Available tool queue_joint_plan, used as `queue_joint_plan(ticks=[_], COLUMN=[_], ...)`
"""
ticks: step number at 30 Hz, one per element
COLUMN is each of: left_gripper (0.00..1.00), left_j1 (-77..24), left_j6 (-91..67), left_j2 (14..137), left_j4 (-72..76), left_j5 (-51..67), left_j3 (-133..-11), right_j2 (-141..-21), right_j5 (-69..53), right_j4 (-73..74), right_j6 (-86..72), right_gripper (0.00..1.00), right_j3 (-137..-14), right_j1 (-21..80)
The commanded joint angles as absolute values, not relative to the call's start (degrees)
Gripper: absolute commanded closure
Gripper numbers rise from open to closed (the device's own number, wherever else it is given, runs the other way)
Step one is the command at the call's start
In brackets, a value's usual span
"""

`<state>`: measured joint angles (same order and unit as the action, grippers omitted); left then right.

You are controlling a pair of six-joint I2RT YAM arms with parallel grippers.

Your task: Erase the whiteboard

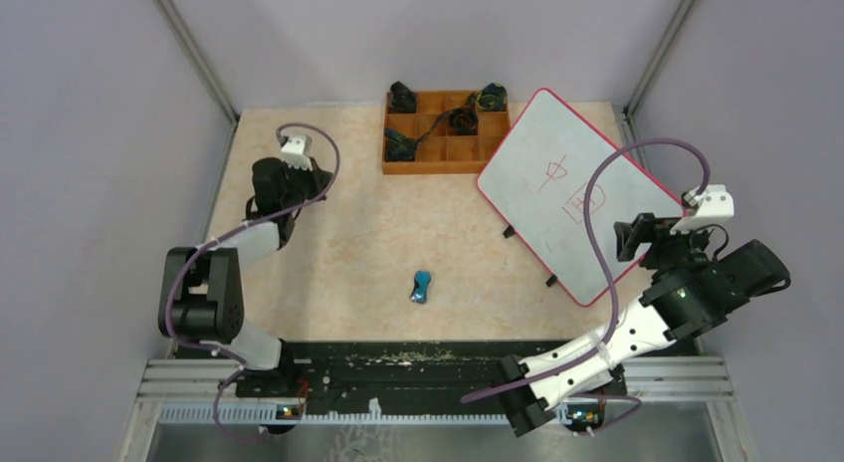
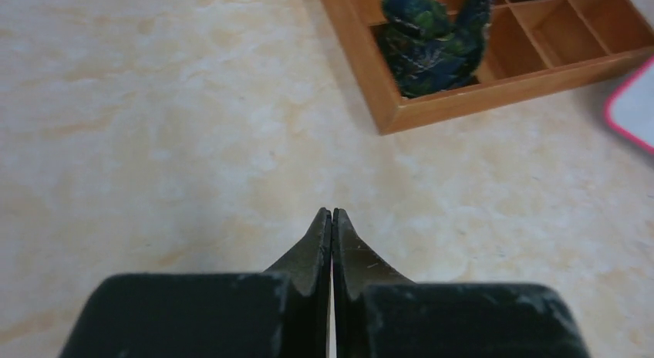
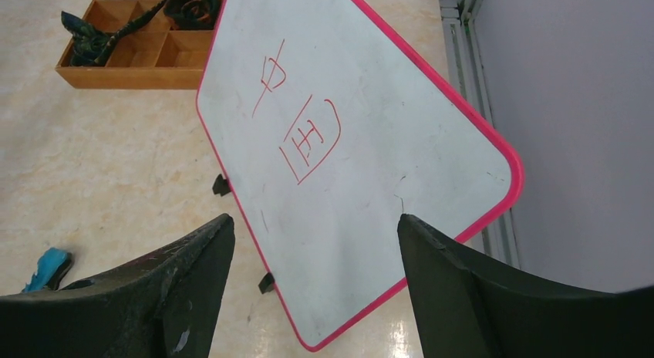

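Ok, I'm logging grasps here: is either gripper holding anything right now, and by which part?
Nothing is held. The left gripper is shut on nothing; the right gripper is open, pointed at the whiteboard.

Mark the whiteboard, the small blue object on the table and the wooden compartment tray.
whiteboard (image 3: pixel 378 177): right wrist view, bare white face near its centre.
small blue object (image 1: pixel 421 286): top external view, its middle.
wooden compartment tray (image 1: pixel 438 167): top external view, its near wall.

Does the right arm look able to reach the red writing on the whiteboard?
Probably yes: the open right gripper hovers over the whiteboard, nothing between it and the red writing.
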<state>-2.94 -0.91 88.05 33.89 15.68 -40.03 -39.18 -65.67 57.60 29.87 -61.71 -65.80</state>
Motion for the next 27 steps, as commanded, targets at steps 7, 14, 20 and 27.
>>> queue_joint_plan(ticks=[7,14,20,27], left_gripper=[0.83,0.68,0.43,0.01], left_j1=[-15.8,-28.7,-35.8,-40.0], left_j6=[-4.0,-5.2,-6.8,-15.7], left_j2=[90.6,89.1,84.0,76.0], left_j4=[-5.9,-19.1,-21.6,-10.3], left_j5=[20.6,11.4,12.5,15.4], left_j3=[-58.4,-63.4,-59.5,-48.9], right_j2=[-40.5,-41.7,-41.3,-41.8], right_j5=[-66.9,-67.6,-67.4,-68.3], right_j4=[56.9,56.7,56.2,55.1], right_j6=[30.8,29.9,29.8,27.6], right_gripper=[0.23,0.23,0.23,0.23], right_j3=[-65.0,-65.6,-65.0,-65.1], right_j1=[-66.0,-66.0,-66.0,-66.0])
